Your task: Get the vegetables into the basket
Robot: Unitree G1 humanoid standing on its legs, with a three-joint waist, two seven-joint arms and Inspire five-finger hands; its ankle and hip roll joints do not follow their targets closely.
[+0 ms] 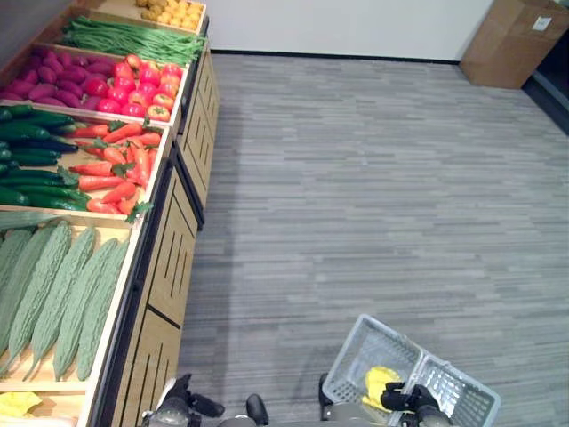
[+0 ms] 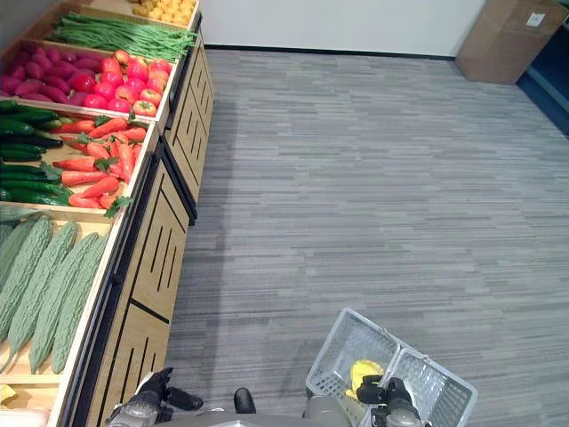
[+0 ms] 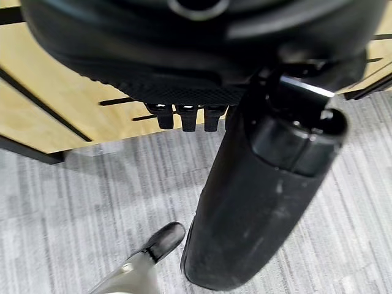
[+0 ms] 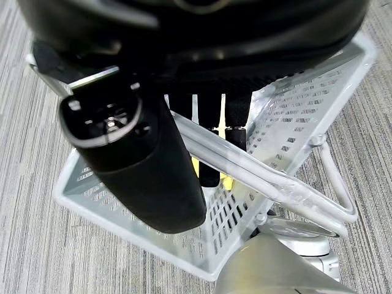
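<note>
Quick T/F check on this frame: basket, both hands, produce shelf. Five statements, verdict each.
1. The right hand grips the handle of the basket. True.
2. The basket is empty. False: a yellow item lies in it.
3. The left hand holds a carrot. False: it holds nothing, low beside the wooden shelf.
4. The carrots lie beside the cucumbers. True.
5. The bitter gourds are on the floor. False: they lie in a shelf bin.

Cardboard box (image 1: pixel 516 40) on grey floor (image 1: pixel 373 178)
</note>
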